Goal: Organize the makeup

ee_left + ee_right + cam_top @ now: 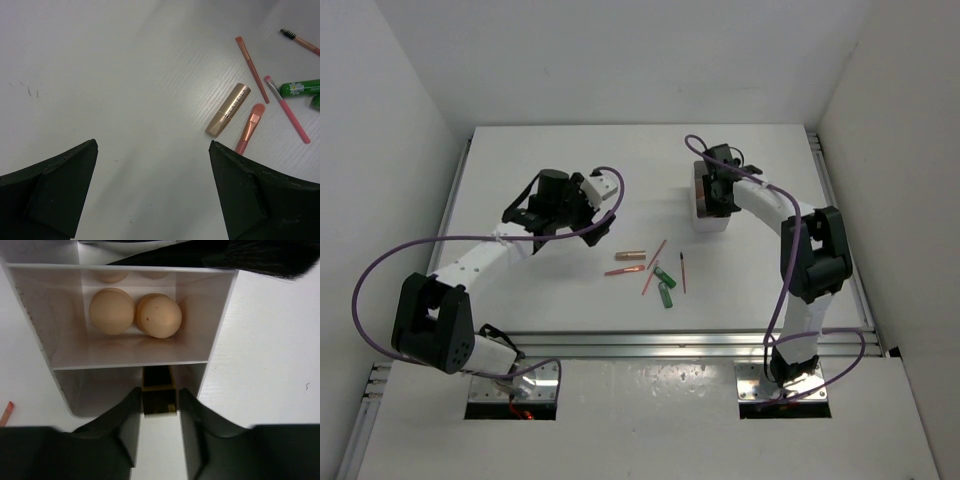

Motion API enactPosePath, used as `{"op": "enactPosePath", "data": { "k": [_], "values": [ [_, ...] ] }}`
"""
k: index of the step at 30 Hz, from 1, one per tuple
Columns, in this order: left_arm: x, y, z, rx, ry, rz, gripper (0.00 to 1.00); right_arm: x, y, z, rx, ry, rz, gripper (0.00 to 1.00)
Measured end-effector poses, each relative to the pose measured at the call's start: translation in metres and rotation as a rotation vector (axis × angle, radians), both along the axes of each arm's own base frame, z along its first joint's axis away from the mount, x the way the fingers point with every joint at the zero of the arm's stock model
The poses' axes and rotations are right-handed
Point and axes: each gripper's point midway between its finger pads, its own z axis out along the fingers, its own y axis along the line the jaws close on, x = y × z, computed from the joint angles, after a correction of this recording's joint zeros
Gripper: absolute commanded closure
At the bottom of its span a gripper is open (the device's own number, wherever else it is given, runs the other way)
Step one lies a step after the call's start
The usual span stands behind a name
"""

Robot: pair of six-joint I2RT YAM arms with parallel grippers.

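Right fingers (125, 427) pinch the black-and-gold lipstick (159, 396) in the box (220, 332), sponges (159, 315) one compartment beyond; left fingers (55, 187) gape apart.

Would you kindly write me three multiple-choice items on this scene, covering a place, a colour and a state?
1. Where do the sponges lie? A) inside the box B) on top of it C) beside it
2. The bottle is A) blue B) green C) black
3. The left fingers are A) open, empty B) shut tight C) shut on a sponge
Key: 1A, both sit in one box compartment; 2B, green in the left wrist view; 3A, wide apart, nothing between.
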Motion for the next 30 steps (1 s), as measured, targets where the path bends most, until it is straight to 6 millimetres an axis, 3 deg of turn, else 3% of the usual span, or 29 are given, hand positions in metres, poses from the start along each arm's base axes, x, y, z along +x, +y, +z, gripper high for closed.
{"op": "enactPosePath", "data": {
  "k": [1,9,15,18,22,26,30],
  "values": [
    [0.000,0.000,-0.001,0.000,0.001,0.000,0.00,0.000,0.000,0.000,-0.002,0.002,0.000,0.51],
    [-0.001,0.001,-0.002,0.004,0.004,0.003,0.00,0.006,0.002,0.012,0.000,-0.016,0.014,0.33],
    [-0.001,0.003,-0.005,0.009,0.007,0.009,0.00,0.015,0.016,0.057,0.006,-0.123,0.126,0.32],
    [-0.001,0.005,-0.007,0.017,0.006,0.022,0.00,0.015,0.052,0.088,0.041,-0.208,0.297,0.35],
    [0.005,0.012,-0.006,0.023,-0.004,0.078,0.00,-0.007,0.132,0.104,0.153,-0.242,0.650,0.41],
    [0.013,0.037,-0.001,-0.008,-0.007,0.214,0.00,-0.050,0.202,0.078,0.284,-0.151,0.986,0.48],
    [0.015,0.083,-0.001,-0.032,0.001,0.387,0.00,-0.067,0.239,0.037,0.369,-0.007,1.136,0.45]
  ]
}}
